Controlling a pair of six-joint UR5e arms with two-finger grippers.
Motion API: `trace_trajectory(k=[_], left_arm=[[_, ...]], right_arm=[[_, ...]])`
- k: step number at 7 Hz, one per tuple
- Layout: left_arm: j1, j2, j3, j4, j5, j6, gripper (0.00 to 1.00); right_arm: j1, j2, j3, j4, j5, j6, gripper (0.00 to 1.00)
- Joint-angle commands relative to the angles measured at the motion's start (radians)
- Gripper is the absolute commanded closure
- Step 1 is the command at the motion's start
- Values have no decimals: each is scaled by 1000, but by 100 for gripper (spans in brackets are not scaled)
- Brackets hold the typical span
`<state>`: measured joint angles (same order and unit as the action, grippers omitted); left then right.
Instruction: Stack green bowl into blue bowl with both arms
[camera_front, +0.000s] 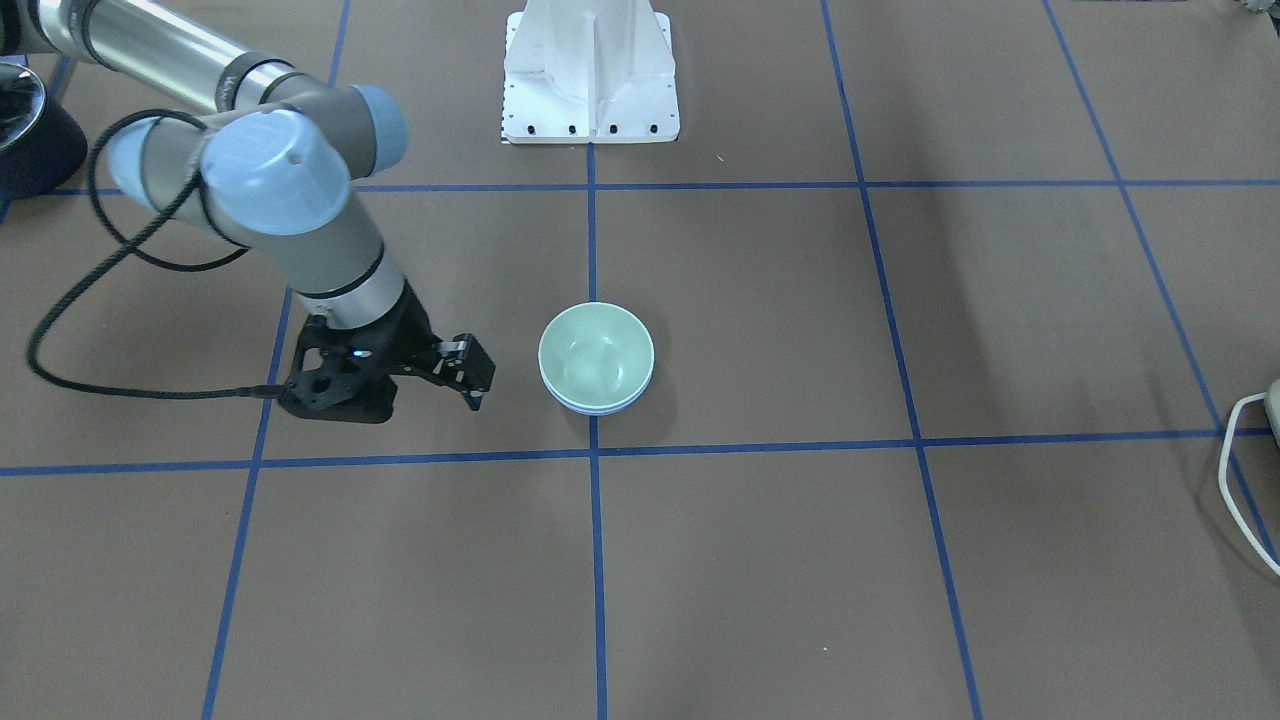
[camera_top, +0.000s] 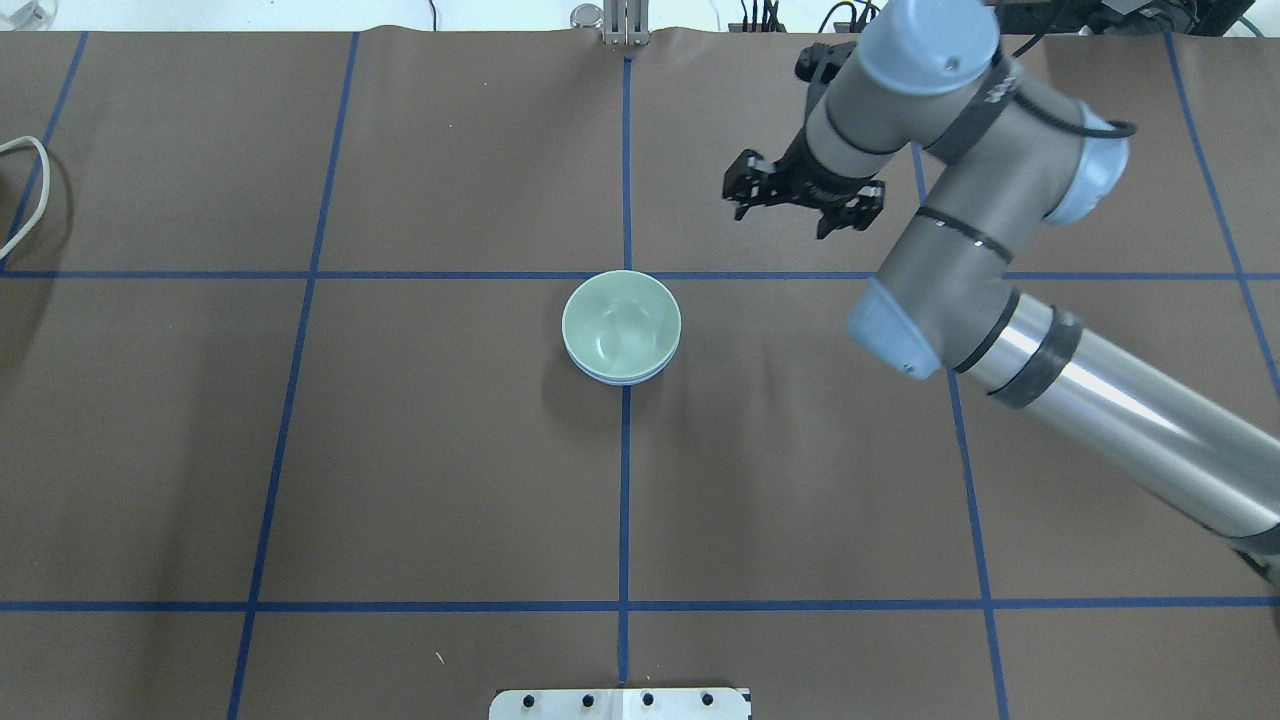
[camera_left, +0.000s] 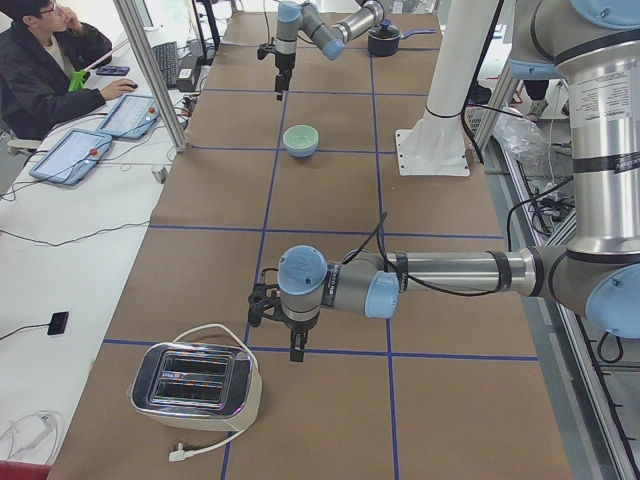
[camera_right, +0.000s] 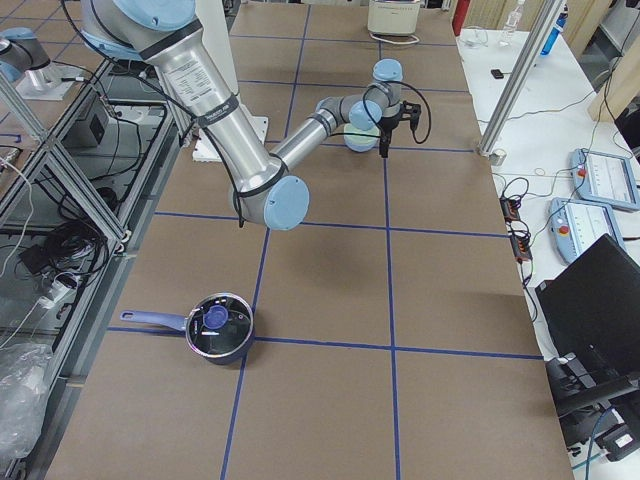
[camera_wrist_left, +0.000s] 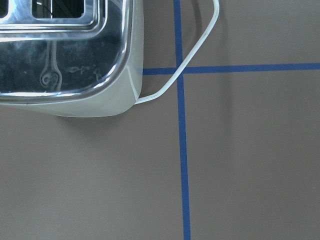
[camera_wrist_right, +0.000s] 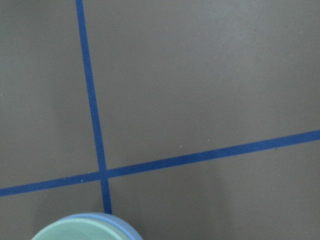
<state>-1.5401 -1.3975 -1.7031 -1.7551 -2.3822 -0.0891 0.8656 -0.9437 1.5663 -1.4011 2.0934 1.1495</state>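
Note:
The pale green bowl (camera_front: 596, 355) sits nested inside the periwinkle-blue bowl (camera_front: 596, 408) at the table's middle, on a blue tape line. Only the blue bowl's rim shows beneath it. The stack also shows in the overhead view, green bowl (camera_top: 620, 320) over blue rim (camera_top: 622, 380). My right gripper (camera_top: 783, 220) is open and empty, held above the table beside the stack and apart from it; it also shows in the front view (camera_front: 470, 385). My left gripper (camera_left: 293, 350) shows only in the left side view, far from the bowls near a toaster; it is open.
A chrome toaster (camera_left: 195, 385) with a white cord (camera_wrist_left: 200, 55) stands by the left arm. A dark pot with a lid (camera_right: 218, 328) sits at the table's right end. The white pedestal (camera_front: 590, 75) stands at the robot's side. Operators' tablets lie beyond the table edge.

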Motion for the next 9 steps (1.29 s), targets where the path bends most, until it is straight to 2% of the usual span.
trace_trajectory(k=[1, 2, 3, 5, 7, 9], left_arm=[[0, -2, -32, 66, -9, 8, 2], [0, -8, -64, 115, -9, 12, 2], [-2, -9, -82, 149, -9, 20, 2], [-11, -6, -81, 151, 0, 40, 2], [-57, -5, -69, 140, -3, 40, 2], [-57, 0, -50, 131, -2, 34, 2]], right_arm=[[226, -107, -2, -72, 117, -348, 0], [312, -143, 4, -149, 120, -539, 0], [384, -215, 4, -165, 140, -698, 0], [555, -393, 6, -157, 236, -987, 0], [662, -528, 9, -162, 229, -1132, 0], [719, -639, 23, -154, 221, -1160, 0]])
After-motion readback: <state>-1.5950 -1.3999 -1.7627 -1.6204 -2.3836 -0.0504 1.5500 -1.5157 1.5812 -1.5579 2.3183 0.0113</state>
